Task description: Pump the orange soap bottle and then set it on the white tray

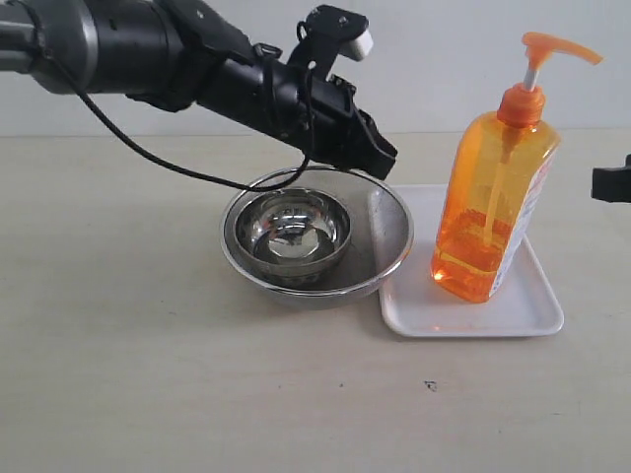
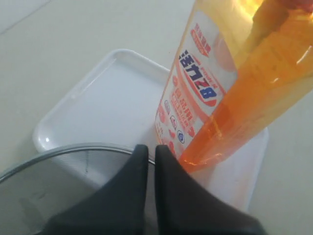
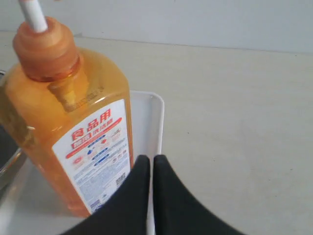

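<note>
Counted on the one pale surface [image 1: 148, 384]: one orange soap bottle [image 1: 493, 212], topped by a single orange pump head [image 1: 554, 46] on a single white stem [image 1: 532, 77], and one white tray [image 1: 537, 313]. Also two round steel vessels, namely one mesh strainer bowl [image 1: 396, 229] and one smaller solid steel bowl [image 1: 296, 235]. Two grippers in all, the left gripper [image 1: 387, 158] and the right gripper [image 3: 148, 161], each with one pair of black jaws, plus one black cable [image 1: 148, 155] looped along the left arm.

The soap bottle [image 3: 63, 127], seemingly on tray [image 3: 145, 120]
</note>
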